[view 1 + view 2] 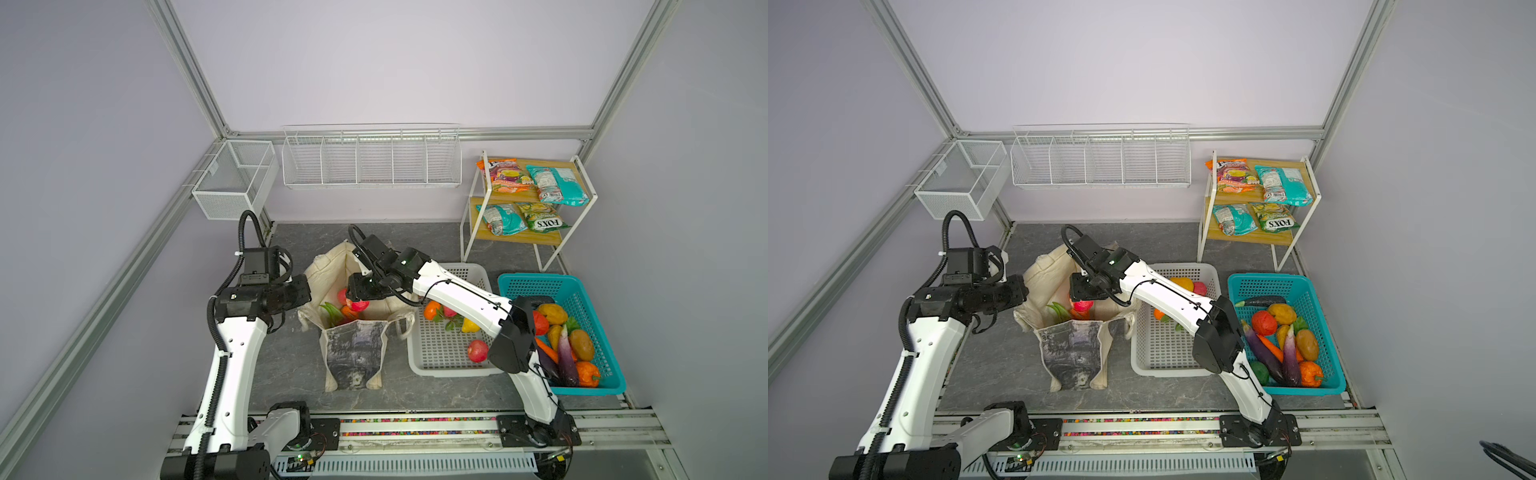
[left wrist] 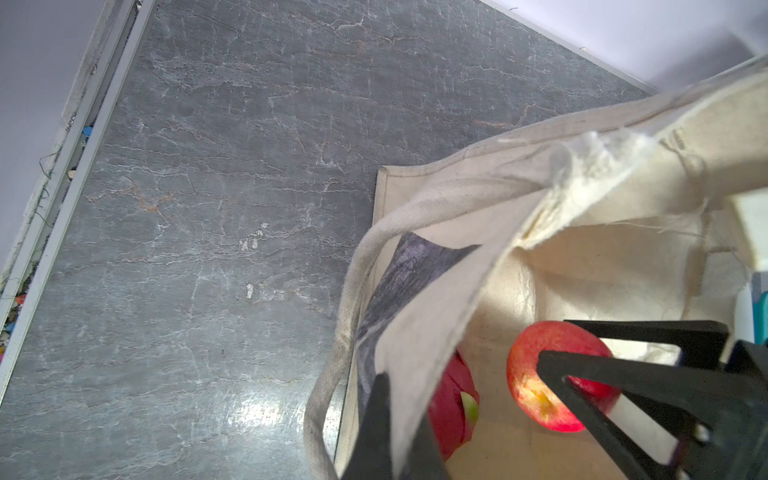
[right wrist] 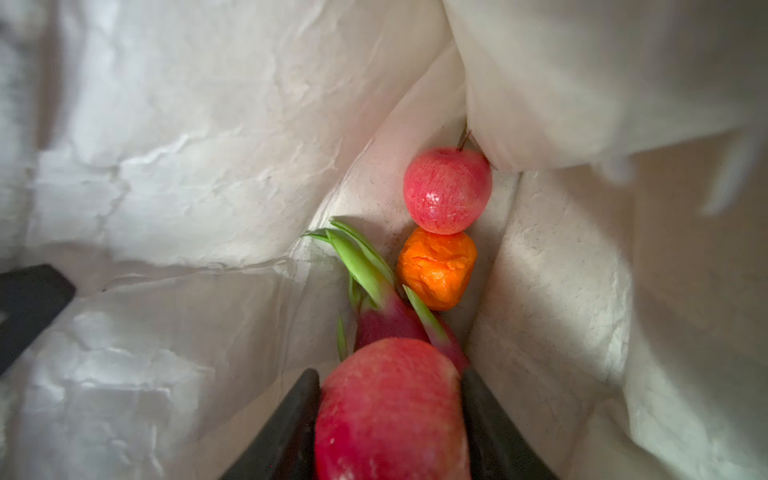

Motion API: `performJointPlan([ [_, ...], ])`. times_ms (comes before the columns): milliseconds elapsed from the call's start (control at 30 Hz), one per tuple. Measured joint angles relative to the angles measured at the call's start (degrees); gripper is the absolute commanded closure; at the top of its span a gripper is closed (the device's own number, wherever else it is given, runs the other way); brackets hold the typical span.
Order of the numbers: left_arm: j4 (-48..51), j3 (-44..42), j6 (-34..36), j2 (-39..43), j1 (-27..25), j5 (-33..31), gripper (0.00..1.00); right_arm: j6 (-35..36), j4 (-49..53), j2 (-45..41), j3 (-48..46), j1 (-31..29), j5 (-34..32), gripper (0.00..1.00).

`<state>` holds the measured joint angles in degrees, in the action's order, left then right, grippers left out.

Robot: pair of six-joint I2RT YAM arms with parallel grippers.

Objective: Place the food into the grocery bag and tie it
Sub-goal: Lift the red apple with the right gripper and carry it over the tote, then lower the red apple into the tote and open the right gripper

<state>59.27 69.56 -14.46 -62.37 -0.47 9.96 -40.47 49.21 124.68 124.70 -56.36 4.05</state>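
The cream grocery bag [image 1: 353,353] [image 1: 1071,353] stands open at the middle of the floor in both top views. My left gripper [image 2: 399,419] is shut on the bag's rim cloth [image 2: 436,332] at its left side [image 1: 309,305]. My right gripper [image 3: 390,411] is shut on a red apple [image 3: 390,399] and hangs in the bag's mouth [image 1: 359,305] [image 1: 1081,305]. The left wrist view shows that apple [image 2: 523,365] between the black fingers [image 2: 623,374]. Below it in the bag lie another apple [image 3: 446,189], an orange [image 3: 436,268] and a dragon fruit [image 3: 386,320].
Right of the bag stands a white perforated basket [image 1: 436,353] with an apple [image 1: 477,350] and other fruit. Beyond it is a teal basket [image 1: 590,390] of vegetables. A shelf [image 1: 579,216] at the back right holds snack packets, two teal [image 1: 557,185]. Wire baskets [image 1: 370,166] hang on the back wall.
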Motion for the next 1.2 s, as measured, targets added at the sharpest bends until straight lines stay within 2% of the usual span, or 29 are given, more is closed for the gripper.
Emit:
performJointPlan([
  [533, 0.0, 0.0, 0.0, 0.0, 0.0, 0.2, 1.00, 0.3, -0.2, 0.3, 0.0, 0.0, -2.8, 0.28],
  [867, 0.0, 0.0, 0.0, 0.0, 0.0, 0.4, 1.00, 1.2, -0.2, 0.3, 0.0, 0.0, -4.5, 0.01],
  [900, 0.0, 0.0, 0.0, 0.0, 0.0, 0.4, 1.00, 1.2, -0.2, 0.2, 0.0, 0.0, -4.7, 0.01],
  [967, 0.0, 0.0, 0.0, 0.0, 0.0, 0.4, 1.00, 1.5, -0.1, -0.1, 0.0, -0.1, -5.1, 0.12],
  [1200, 0.0, 0.0, 0.0, 0.0, 0.0, 0.4, 1.00, 2.4, 2.9, -2.2, 5.8, -0.6, -7.7, 0.12],
])
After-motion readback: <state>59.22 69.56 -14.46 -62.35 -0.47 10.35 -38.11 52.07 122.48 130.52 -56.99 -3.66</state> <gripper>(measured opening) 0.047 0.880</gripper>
